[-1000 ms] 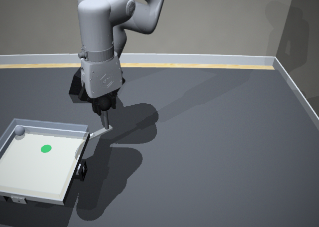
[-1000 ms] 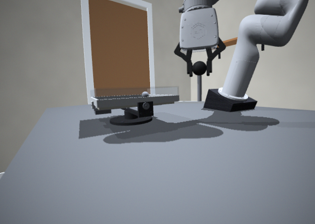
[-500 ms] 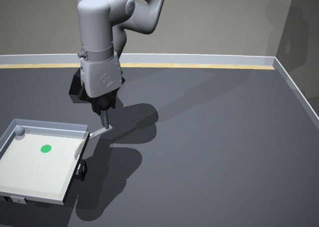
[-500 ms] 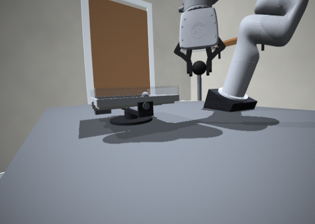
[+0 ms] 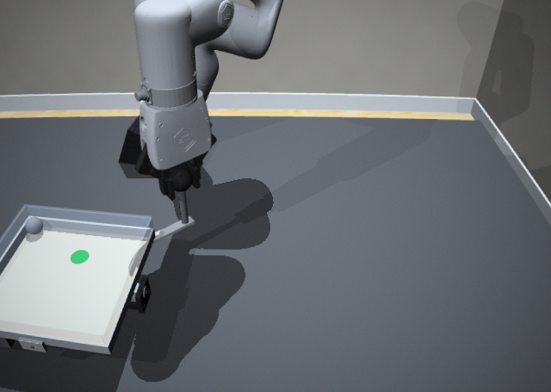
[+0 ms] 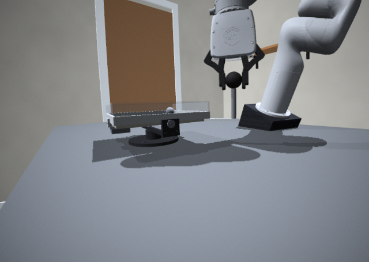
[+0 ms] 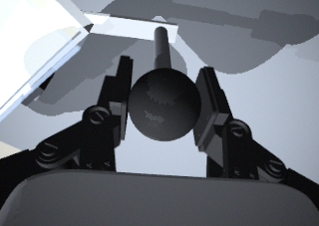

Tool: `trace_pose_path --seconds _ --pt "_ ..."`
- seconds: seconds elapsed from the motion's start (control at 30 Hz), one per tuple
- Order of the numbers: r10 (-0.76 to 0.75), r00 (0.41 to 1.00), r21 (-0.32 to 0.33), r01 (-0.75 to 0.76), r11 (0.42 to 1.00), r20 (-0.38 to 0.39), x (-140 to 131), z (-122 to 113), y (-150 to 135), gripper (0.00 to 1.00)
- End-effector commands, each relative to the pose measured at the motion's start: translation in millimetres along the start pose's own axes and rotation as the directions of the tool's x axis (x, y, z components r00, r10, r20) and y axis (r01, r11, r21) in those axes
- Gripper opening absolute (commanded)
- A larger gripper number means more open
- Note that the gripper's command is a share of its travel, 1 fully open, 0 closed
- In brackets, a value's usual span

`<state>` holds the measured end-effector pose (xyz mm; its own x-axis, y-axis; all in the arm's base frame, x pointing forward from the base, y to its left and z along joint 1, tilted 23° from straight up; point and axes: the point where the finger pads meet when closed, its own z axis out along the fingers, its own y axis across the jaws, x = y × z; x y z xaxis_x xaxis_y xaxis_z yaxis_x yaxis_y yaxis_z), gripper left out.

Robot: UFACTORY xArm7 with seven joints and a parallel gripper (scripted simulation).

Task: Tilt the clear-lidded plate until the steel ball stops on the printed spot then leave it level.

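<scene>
My end effector (image 6: 233, 81) is clamped on the black knob (image 6: 233, 79), so its post (image 6: 233, 104) and the lever tab (image 5: 171, 228) block any sideways pass there. Left of it, the plate (image 5: 58, 289), on its pivot stand (image 6: 153, 140), bars the way. The arm's base (image 6: 286, 122) blocks behind. Rightward, I see the surface (image 5: 355, 267) run open to its raised rim (image 5: 511, 152).
</scene>
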<state>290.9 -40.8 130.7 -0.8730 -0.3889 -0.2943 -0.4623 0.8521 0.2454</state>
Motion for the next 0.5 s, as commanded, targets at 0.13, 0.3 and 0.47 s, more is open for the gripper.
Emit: trace_pose_path --seconds 0.13,0.3,0.47 --pt "-0.001 1.0 0.003 0.001 1.0 0.003 -4.1 -1.8 -1.2 0.0" --pt "-0.001 1.0 0.003 0.001 1.0 0.003 -4.7 -1.8 -1.2 0.0" --pt "-0.001 1.0 0.003 0.001 1.0 0.003 -4.2 -1.8 -1.2 0.0"
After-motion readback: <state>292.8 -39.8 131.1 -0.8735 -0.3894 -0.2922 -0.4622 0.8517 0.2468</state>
